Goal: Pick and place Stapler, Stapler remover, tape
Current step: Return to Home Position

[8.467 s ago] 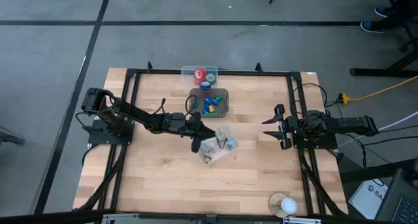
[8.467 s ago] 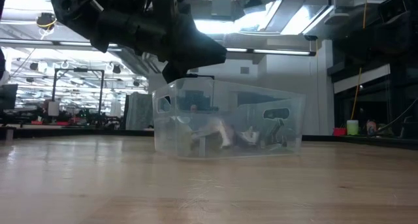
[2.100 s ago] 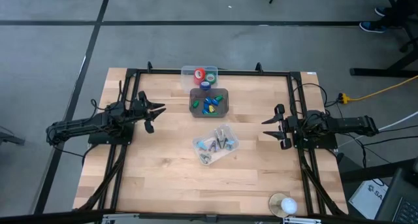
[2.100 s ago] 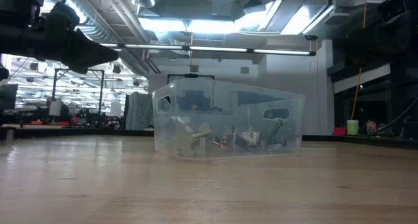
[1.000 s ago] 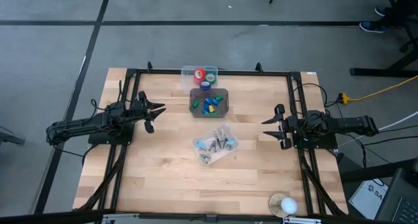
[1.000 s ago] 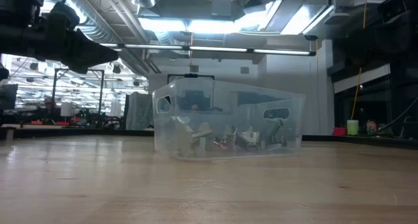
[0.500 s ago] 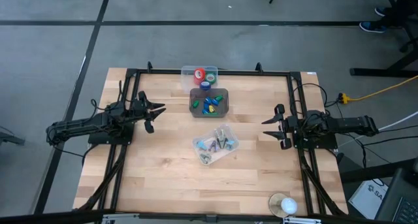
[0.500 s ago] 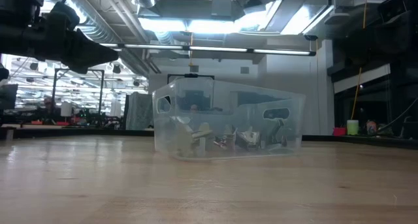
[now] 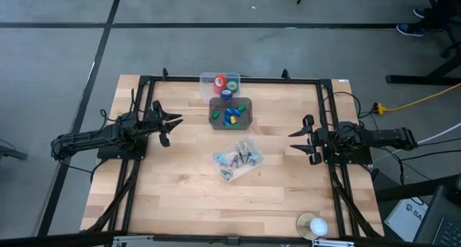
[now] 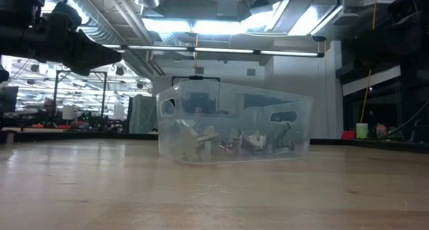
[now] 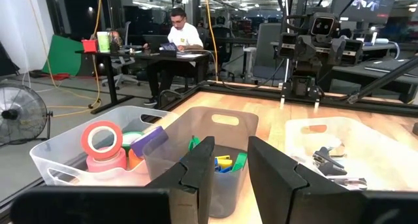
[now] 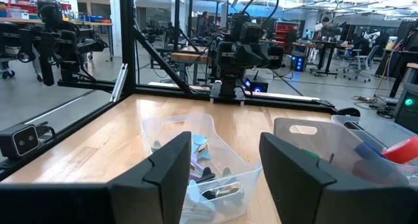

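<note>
Tape rolls (image 9: pixel 225 82) sit in the far clear bin (image 9: pixel 205 80), coloured staplers (image 9: pixel 232 115) in the grey bin (image 9: pixel 215 104), staple removers (image 9: pixel 238 159) in the near clear bin (image 9: pixel 218 158); the left gripper (image 9: pixel 171 128) and right gripper (image 9: pixel 292 142) are spread, empty.

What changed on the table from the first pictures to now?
The left arm pulled back. The left gripper, earlier over the clear bin at mid-table, now hangs open near the left side of the table, holding nothing. The right gripper stayed open at the right side. The clear bin, the grey bin and the tape bin kept their places.
</note>
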